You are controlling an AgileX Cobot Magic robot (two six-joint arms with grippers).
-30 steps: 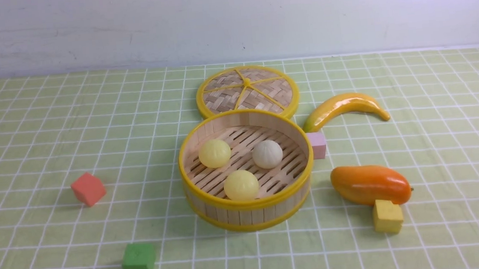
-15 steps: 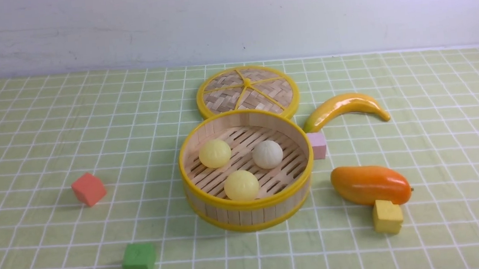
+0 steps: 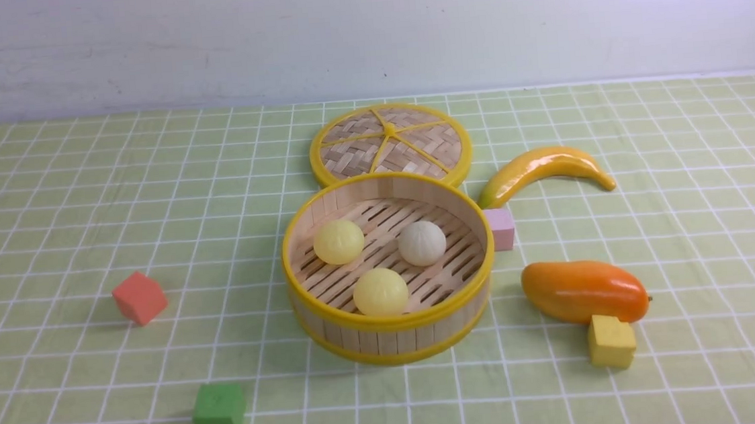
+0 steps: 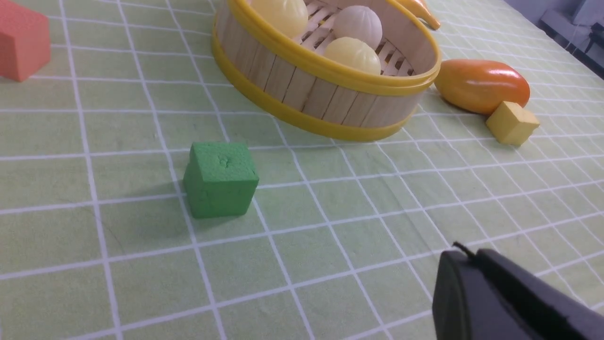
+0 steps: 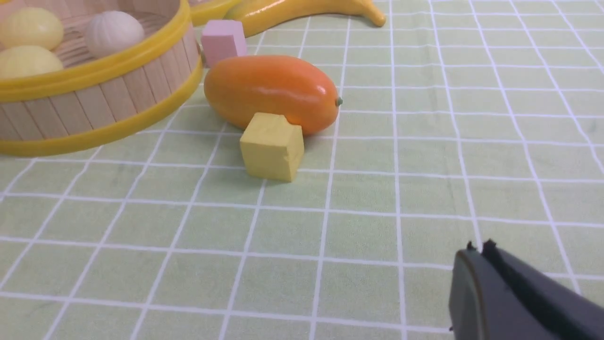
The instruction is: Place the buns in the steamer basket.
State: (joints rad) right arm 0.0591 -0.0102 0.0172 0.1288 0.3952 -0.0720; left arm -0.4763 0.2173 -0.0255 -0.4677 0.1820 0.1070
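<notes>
Both pincers, left pincer (image 4: 465, 257) and right pincer (image 5: 476, 257), sit closed and empty, low over the worktop (image 3: 46, 197), draped in green checked cloth under a plain white wall (image 3: 135, 49). All three buns (image 3: 422, 243) lie inside the steamer basket (image 3: 394, 335) at centre, its lid (image 3: 389, 142) flat behind.

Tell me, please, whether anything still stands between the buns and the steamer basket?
Nothing visible does: all three buns already lie on the slatted floor inside the steamer basket. The lid lies flat behind it, leaving the top open.
</notes>
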